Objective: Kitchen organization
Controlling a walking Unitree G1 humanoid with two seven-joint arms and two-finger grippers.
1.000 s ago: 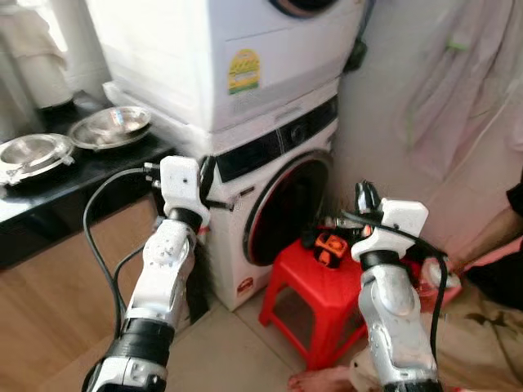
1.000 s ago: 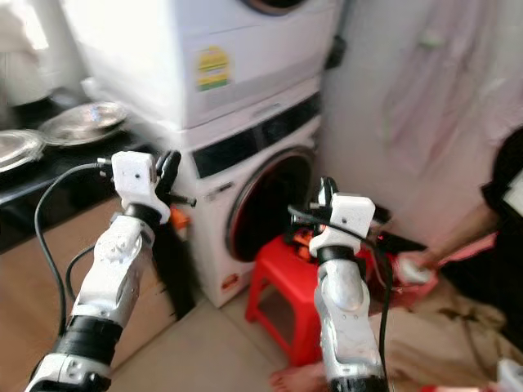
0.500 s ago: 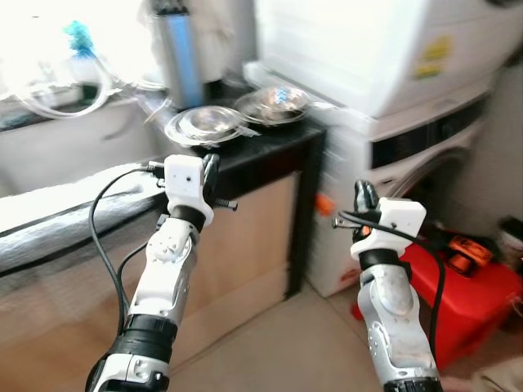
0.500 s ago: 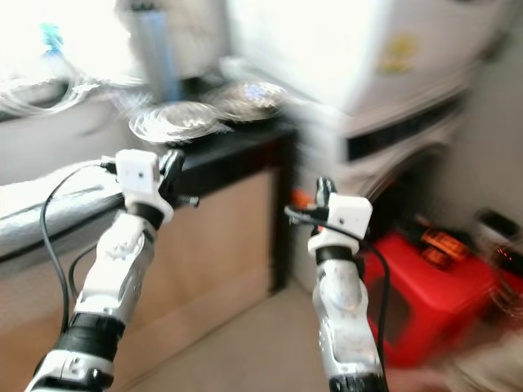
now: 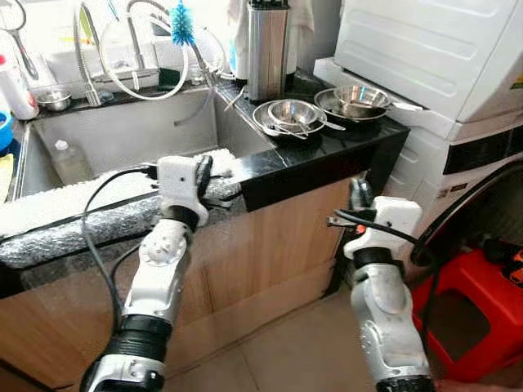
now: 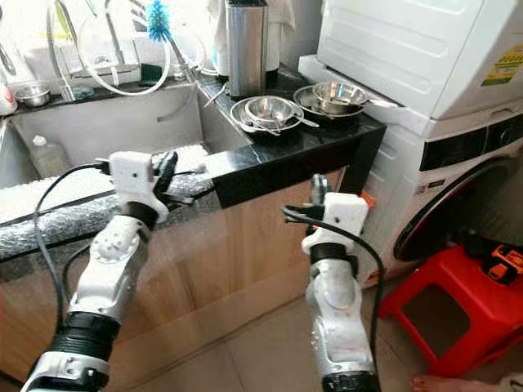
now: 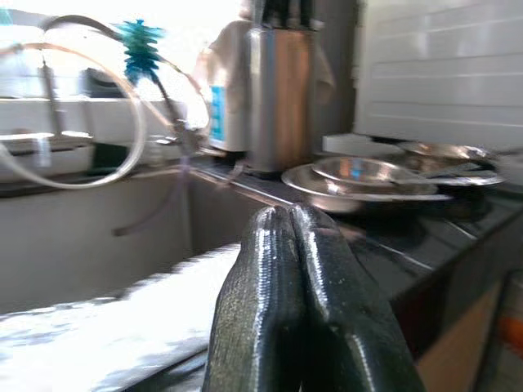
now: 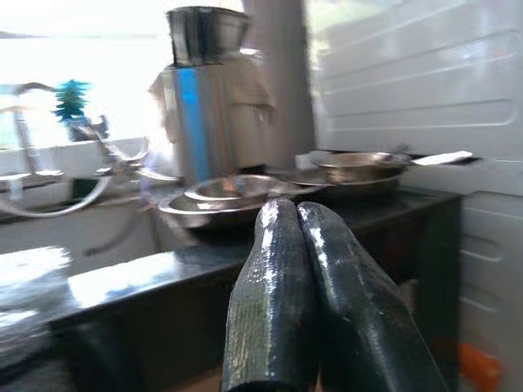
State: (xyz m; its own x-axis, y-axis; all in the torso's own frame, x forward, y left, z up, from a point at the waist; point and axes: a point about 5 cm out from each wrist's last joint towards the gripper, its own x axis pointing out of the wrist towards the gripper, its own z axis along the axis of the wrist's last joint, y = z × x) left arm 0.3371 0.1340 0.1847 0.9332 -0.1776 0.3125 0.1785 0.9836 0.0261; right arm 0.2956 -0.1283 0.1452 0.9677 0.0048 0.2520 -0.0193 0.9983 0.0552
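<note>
A stack of steel bowls and plates (image 5: 290,118) sits on the black counter (image 5: 327,151), with a second steel pan (image 5: 355,100) beside it toward the washer. Behind them stands a tall steel canister (image 5: 268,51). My left gripper (image 5: 203,170) is raised in front of the counter edge by the sink (image 5: 122,135), shut with nothing held (image 7: 290,220). My right gripper (image 5: 357,194) is raised below the counter's right corner, also shut and empty (image 8: 294,214). Both are short of the dishes.
Stacked white laundry machines (image 5: 458,57) stand to the right, with a red stool (image 5: 470,314) in front of them. In the sink lies a small bottle (image 5: 69,162). A faucet hose and blue brush (image 5: 181,18) rise behind it. The wooden cabinet front (image 5: 270,245) is close ahead.
The camera has swung left from the washer and red stool to the sink and counter. Both arms keep the same raised pose, fingers still shut.
</note>
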